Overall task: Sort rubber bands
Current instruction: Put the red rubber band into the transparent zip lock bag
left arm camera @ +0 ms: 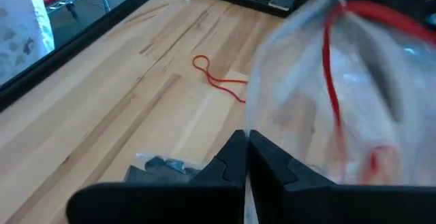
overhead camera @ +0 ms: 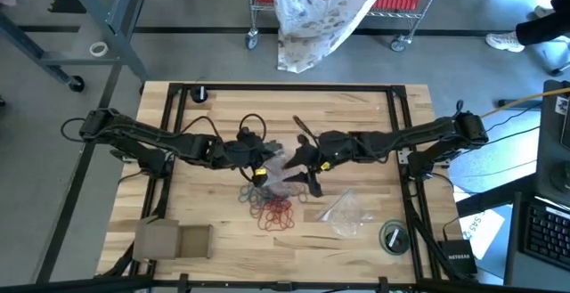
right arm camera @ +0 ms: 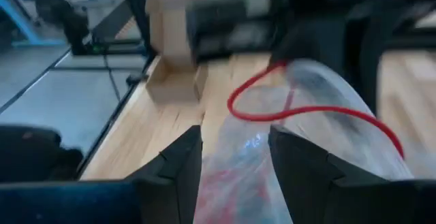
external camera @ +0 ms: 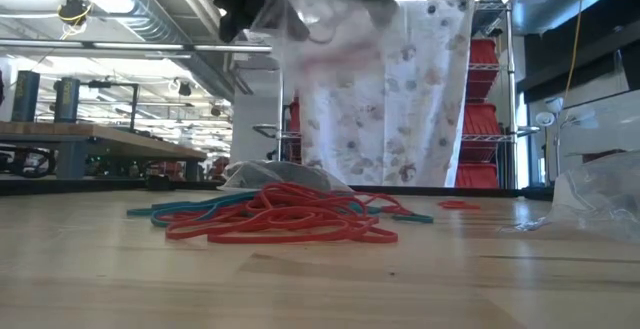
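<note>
A clear plastic bag (overhead camera: 281, 170) hangs above the table's middle, between my two grippers. A red rubber band (right arm camera: 300, 108) loops over or inside it. My left gripper (left arm camera: 246, 157) is shut on the bag. My right gripper (right arm camera: 235, 163) stands open, with part of the bag (right arm camera: 238, 166) lying between its fingers. A heap of red and teal rubber bands (external camera: 280, 219) lies on the table below, nearer the front edge (overhead camera: 272, 209). One red band (left arm camera: 212, 78) lies apart on the wood. My left gripper pinches an edge of the clear bag (left arm camera: 251, 125) between its two shut fingers, coming from the table's left and slanting down. The bag billows beyond the fingers, lifted clear of the table (external camera: 320, 29). My right gripper has the bag between its open fingers; whether they touch it I cannot tell.
A second clear bag (overhead camera: 344, 213) lies right of the heap. A further bag holding dark bands (left arm camera: 163, 164) lies below my left gripper. A cardboard box (overhead camera: 174, 240) sits at the front left and a tape roll (overhead camera: 393, 237) at the front right.
</note>
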